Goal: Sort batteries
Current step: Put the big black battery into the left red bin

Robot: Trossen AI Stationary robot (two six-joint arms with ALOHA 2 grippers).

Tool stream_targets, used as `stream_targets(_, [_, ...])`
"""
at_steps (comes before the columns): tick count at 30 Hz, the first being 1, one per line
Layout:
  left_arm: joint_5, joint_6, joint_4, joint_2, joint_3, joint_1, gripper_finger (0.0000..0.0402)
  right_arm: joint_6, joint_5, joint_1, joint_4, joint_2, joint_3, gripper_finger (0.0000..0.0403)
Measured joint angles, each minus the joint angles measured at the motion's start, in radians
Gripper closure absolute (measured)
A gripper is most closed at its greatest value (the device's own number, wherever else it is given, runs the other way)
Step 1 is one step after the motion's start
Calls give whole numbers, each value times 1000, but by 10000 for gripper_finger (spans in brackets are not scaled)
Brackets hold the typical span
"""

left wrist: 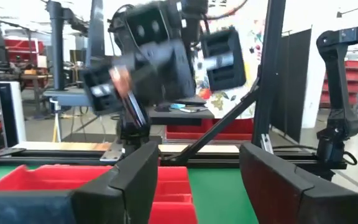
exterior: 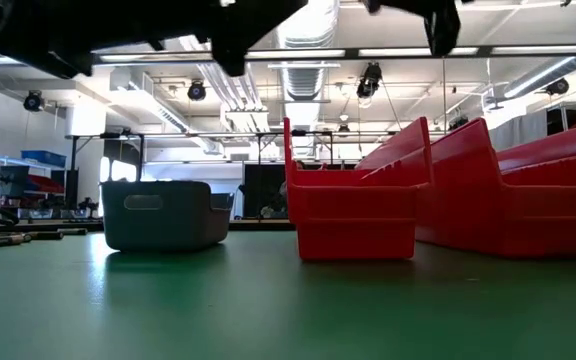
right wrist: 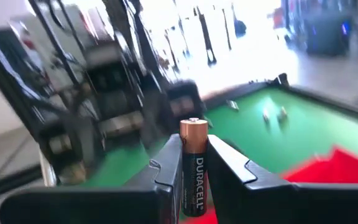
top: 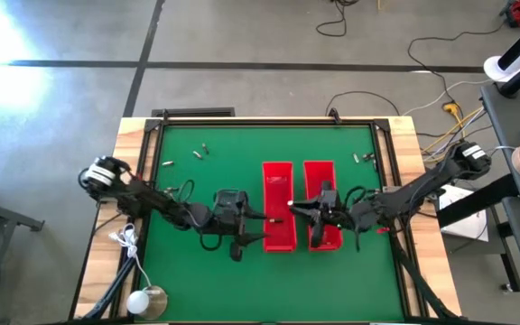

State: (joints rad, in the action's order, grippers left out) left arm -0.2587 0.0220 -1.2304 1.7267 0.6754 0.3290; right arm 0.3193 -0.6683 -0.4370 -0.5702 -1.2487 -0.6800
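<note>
Overhead, right hand (top: 293,208) grips battery (right wrist: 193,167) between bins' (top: 278,219) rims.

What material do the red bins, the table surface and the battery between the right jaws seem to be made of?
Red bins: probably moulded plastic, smooth with a slight sheen and thin stiff walls.
Table surface: looks like smooth green plastic or a vinyl mat; slight glare, but uncertain.
Battery: metal can, coppery top, glossy black printed wrap.

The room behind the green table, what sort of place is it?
Probably an industrial-style robotics lab or workshop: exposed ceiling ducts and strip lights overhead, a bare concrete floor with loose cables, and shelving with red storage bins beyond the table.
</note>
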Motion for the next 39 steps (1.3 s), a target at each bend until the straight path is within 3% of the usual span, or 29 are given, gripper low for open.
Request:
stream_targets(4, [12,-33,-3,96,102,0,194,-111,50,0,-150,-59,-10,351])
stream_targets(8, [20,-35,-2,144,168,-4,198,-155,90,-9,-176,-109,-33,351])
stream_targets(12, [22,17,-3,150,171,-25,205,-202,88,-44,-180,-125,-51,351])
stream_targets(19, [144,111,-7,154,176,-51,212,-239,90,-55,-177,-128,-64,351])
stream_targets(32, [150,58,-96,159,175,-61,214,-225,92,-56,-173,-156,-66,351])
stream_targets(36, [170,58,-98,159,180,-63,243,-225,88,-56,-174,-154,-66,351])
stream_targets(39, [169,57,-98,159,180,-65,298,-224,79,-57,-176,-155,-66,351])
